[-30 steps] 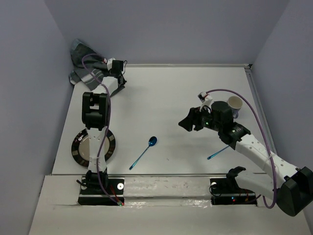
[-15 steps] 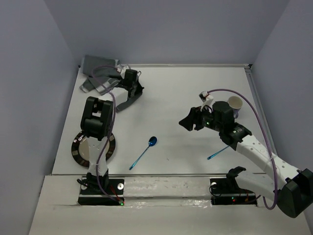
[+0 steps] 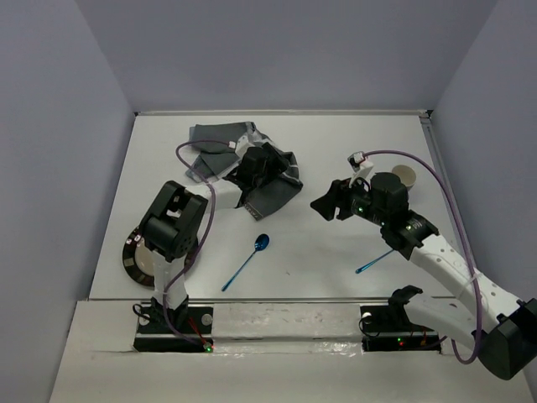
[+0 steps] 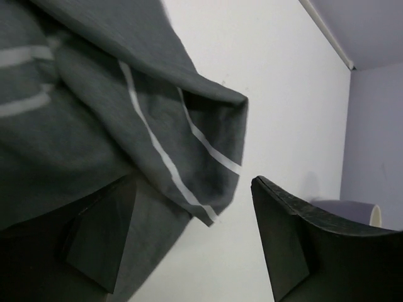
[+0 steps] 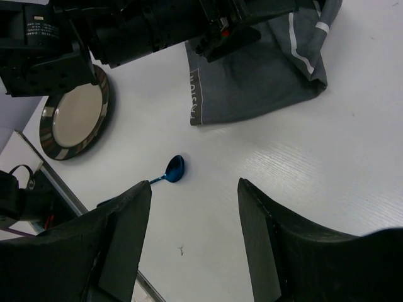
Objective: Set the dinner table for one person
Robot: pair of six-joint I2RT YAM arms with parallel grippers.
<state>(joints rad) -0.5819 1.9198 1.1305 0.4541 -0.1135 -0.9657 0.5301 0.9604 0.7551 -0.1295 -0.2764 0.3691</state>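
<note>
Left tool (image 4: 192, 189): jaws wide apart, clamped on nothing. A dark grey cloth placemat with white stripes (image 3: 277, 195) drapes into the gap from the upper left. One folded corner hangs between the fingers, lying against the left finger and clear of the right one. Bare white surface shows between the fingers below that corner. In the top view this tool sits over the middle of the placemat.

Right tool (image 5: 195, 185): jaws wide apart, nothing between them. It is held above the surface just right of the placemat, pointing toward it, apart from the cloth.

Placemat: crumpled and folded over itself, not flat.

Large flat white rectangular table with a metal rim (image 3: 336, 143): lies under everything, with pale lavender panels on its left, far and right sides. The placemat rests on it, toward the far side and a little left of centre.

Blue metal spoon (image 3: 243, 265): on the table, on the near side of the placemat and not touching it. Bowl toward the cloth, handle running near-left.

Round plate with a dark rim and pale shiny centre (image 5: 72, 119): near-left of the placemat, well apart, partly hidden by the left arm in the top view.

White paper cup (image 3: 405, 175): right of the placemat, beyond the right tool, upright.

Thin blue utensil handle (image 3: 373, 264): near-right of the placemat. Its head is hidden under the right arm, so its kind cannot be told.
</note>
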